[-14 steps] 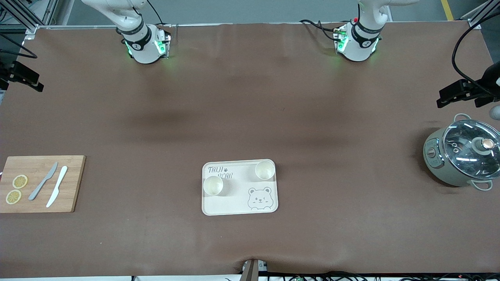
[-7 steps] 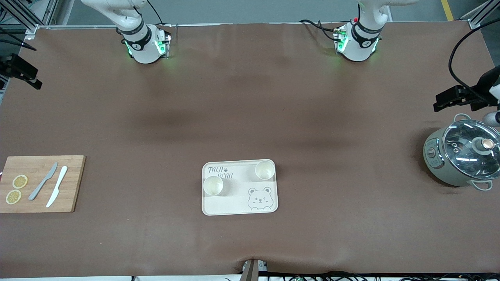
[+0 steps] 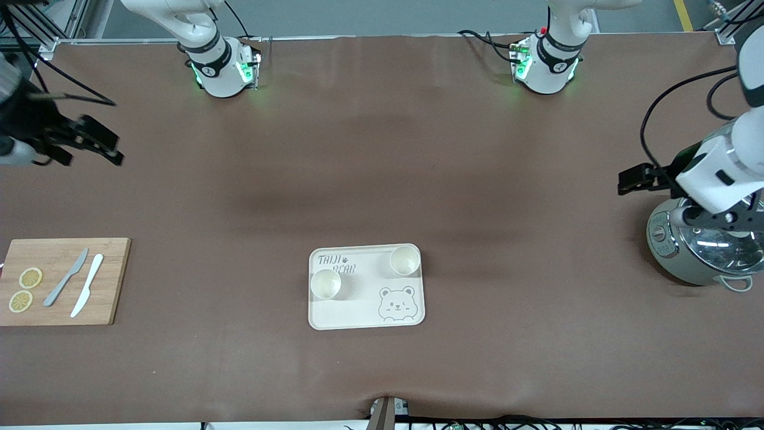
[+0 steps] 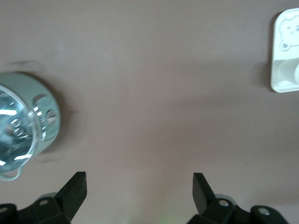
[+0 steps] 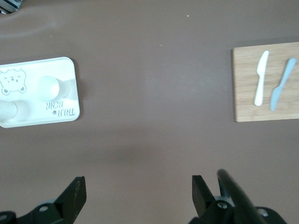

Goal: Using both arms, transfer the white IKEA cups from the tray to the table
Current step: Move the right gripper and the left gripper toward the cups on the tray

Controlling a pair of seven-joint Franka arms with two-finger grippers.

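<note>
Cups [image 3: 325,283] sit untouched on your tray [image 3: 352,316], while both empty, wide-open grippers, left [image 3: 632,180] and right [image 3: 98,143], have apparently begun swinging inward.

A high front camera faces both arm bases across the table [image 3: 382,179], while each wrist camera looks steeply down from well above it, all three sharing the tray [image 3: 366,286].

Matte brown table [image 3: 382,149], wooden cutting board [image 3: 113,280], glossy glass-lidded pot [image 3: 686,263].
</note>
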